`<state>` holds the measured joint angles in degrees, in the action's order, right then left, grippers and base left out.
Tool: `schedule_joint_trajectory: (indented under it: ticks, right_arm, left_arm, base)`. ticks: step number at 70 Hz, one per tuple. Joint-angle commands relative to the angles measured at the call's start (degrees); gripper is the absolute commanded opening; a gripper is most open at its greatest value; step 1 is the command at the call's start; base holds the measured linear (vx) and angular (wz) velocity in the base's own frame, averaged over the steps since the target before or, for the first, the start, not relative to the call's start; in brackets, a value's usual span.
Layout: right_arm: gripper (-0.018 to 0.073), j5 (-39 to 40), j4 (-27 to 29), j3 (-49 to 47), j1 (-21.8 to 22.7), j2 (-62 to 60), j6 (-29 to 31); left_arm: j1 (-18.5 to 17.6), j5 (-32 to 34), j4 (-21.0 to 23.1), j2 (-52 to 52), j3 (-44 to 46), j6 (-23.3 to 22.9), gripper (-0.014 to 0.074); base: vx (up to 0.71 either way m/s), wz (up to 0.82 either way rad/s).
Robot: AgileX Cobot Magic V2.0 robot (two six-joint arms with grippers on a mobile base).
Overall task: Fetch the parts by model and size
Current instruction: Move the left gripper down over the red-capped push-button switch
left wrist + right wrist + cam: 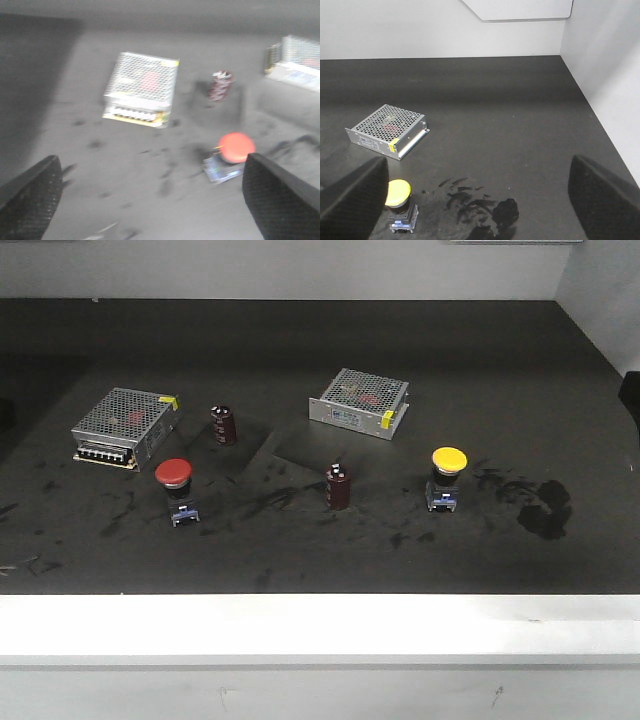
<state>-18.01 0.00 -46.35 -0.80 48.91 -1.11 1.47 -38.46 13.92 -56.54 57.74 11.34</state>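
Red-capped switch [173,475] stands upright on the counter [320,340], front left. It is just ahead of the left power supply [125,426] and near the left capacitor [224,425]. Yellow-capped switch [448,462] stands upright front right, well apart from the red one and ahead of the right power supply [359,403]. The middle capacitor [339,486] stands between the two switches.

I see my left jaws spread wide above the counter. The left wrist view is blurred, but the red cap sits low in frame, near the finger on the picture's right and not touching it. My right jaws are spread wide too. In the right wrist view the yellow switch sits beside the finger on the picture's left. Dark smudges [545,508] mark the counter right of the yellow switch.
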Motion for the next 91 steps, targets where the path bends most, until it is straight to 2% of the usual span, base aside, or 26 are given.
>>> schedule_joint_trajectory:
  ticks: [1, 8, 13, 22, 33, 37, 42, 53, 59, 63, 67, 80, 91]
  right_arm:
    - [0.0698, 4.07, 0.00, -1.73, -0.87, -0.12, 0.48]
    - [0.0668, 4.07, 0.00, -1.73, -2.86, -0.12, 0.53]
    - [0.0649, 4.20, 0.00, -1.73, -4.15, -0.12, 0.55]
    - [0.0624, 4.45, 0.00, -1.73, -5.26, -0.12, 0.77]
    - [0.0620, 4.57, 0.00, -1.73, -5.26, -0.12, 0.77]
    - [0.0618, 4.68, 0.00, -1.73, -5.26, -0.12, 0.77]
    - [0.0616, 4.72, 0.00, -1.73, -5.28, -0.12, 0.77]
    - [0.0613, 4.72, 0.00, -1.73, -5.60, -0.12, 0.77]
    - [0.0612, 4.79, 0.00, -1.73, -5.60, -0.12, 0.77]
    - [0.0610, 4.79, 0.00, -1.73, -5.60, -0.12, 0.77]
    - [0.0609, 4.83, 0.00, -1.73, -5.60, -0.12, 0.77]
    - [0.0602, 4.97, 0.00, -1.73, -5.71, -0.12, 0.77]
    - [0.0597, 4.72, 0.00, -1.73, -7.51, -0.12, 0.77]
  left_arm:
    - [-0.37, 3.91, 7.17, -1.42, 1.57, 3.82, 0.0675]
    - [-0.37, 1.64, 14.25, -4.50, 1.96, 8.25, 0.0664]
    - [-0.64, -0.32, 17.32, -6.57, 3.04, 10.45, 0.0658]
    - [-3.10, -1.02, 17.82, -9.66, 7.39, 10.89, 0.0645]
    - [-8.03, -2.30, 16.68, -14.02, 15.28, 10.26, 0.0640]
    - [-10.28, -3.20, 14.33, -16.32, 18.23, 6.95, 0.0636]
    - [-12.76, -4.61, 8.94, -19.08, 21.68, 0.93, 0.0628]
    - [-18.36, -12.10, -8.67, -26.27, 29.14, -16.00, 0.0622]
    - [-20.60, -18.04, -13.92, -30.52, 32.81, -23.38, 0.0614]
    - [-21.96, -22.26, -15.48, -33.81, 35.33, -26.80, 0.0608]
    - [-23.03, -25.11, -16.92, -36.59, 38.12, -28.22, 0.0606]
    - [-23.70, -32.65, -17.08, -44.51, 45.90, -31.79, 0.0601]
    - [-23.70, -32.59, -18.36, -47.68, 48.38, -33.41, 0.0587]
  base:
    - [0.00, 0.00]
    - [0.00, 0.00]
    - [0.00, 0.00]
    - [0.00, 0.00]
    - [0.00, 0.00]
    - [0.00, 0.00]
    - [0.00, 0.00]
    - [0.00, 0.00]
    - [0.00, 0.00]
    - [0.00, 0.00]
    - [0.00, 0.00]
    - [0.00, 0.00]
    - [0.00, 0.00]
